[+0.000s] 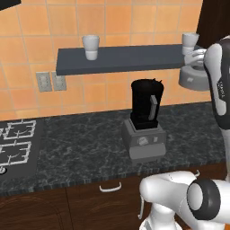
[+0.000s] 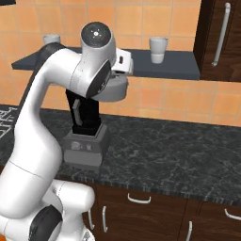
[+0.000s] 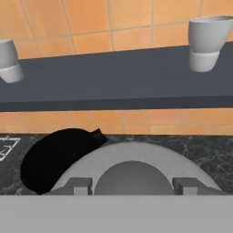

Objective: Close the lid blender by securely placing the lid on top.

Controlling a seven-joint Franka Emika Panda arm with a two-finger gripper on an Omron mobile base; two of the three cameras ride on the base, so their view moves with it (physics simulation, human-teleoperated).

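Note:
The blender, a tall black jar (image 1: 146, 105) with a grey handle on a boxy grey base (image 1: 143, 141), stands on the dark counter; the jar top is uncovered. My gripper (image 1: 194, 57) hangs in the air to the blender's right, at shelf height, shut on the lid (image 1: 193, 77), a light-grey round cap. In the hand view the lid (image 3: 132, 159) spreads below my fingertips (image 3: 80, 185), which sit either side of its central knob, and the jar's open mouth (image 3: 54, 159) lies off to the lower left. From the right base view the lid (image 2: 116, 89) hovers just right of the jar (image 2: 84, 113).
A dark shelf (image 1: 126, 58) runs along the tiled wall just behind the lid, carrying two white cups (image 1: 90, 47) (image 1: 190, 42). A stove (image 1: 15, 143) sits at the counter's left. A dark tall cabinet (image 2: 221, 37) stands at the right.

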